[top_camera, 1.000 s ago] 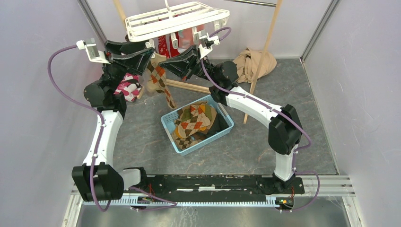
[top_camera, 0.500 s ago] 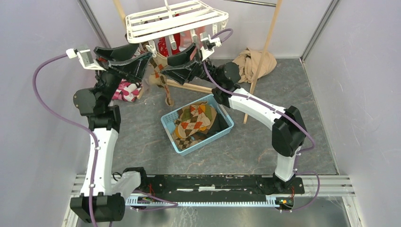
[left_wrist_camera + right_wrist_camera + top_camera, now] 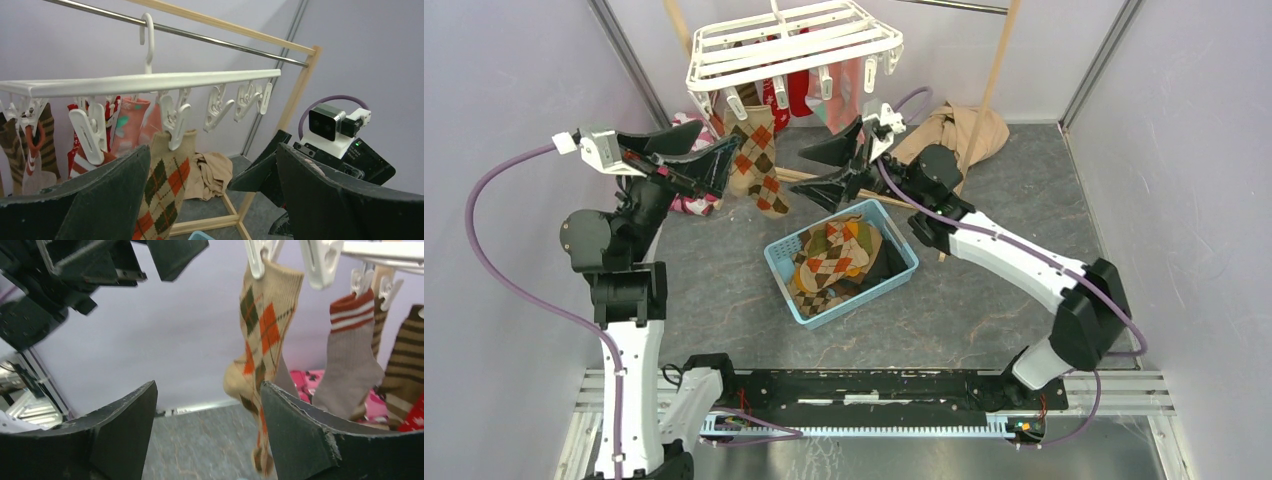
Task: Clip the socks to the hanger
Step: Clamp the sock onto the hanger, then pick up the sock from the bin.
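Note:
The white hanger hangs at the back with several socks clipped under it. A brown-orange-cream argyle sock dangles from a front clip, free of both grippers. Left of that sock my left gripper stands open and empty; the sock shows between its fingers. My right gripper is open to the sock's right, nothing in it. In the right wrist view the argyle sock hangs beside a taupe sock and a brown-striped one.
A blue basket with more argyle socks sits on the floor in front of the hanger. A pink camouflage garment lies at left and a beige cloth at back right. Wooden rack poles stand behind the arms.
Both grippers have opened and drawn back from the hanger, the left one leftwards and the right one rightwards. The argyle sock now hangs from its clip on its own.

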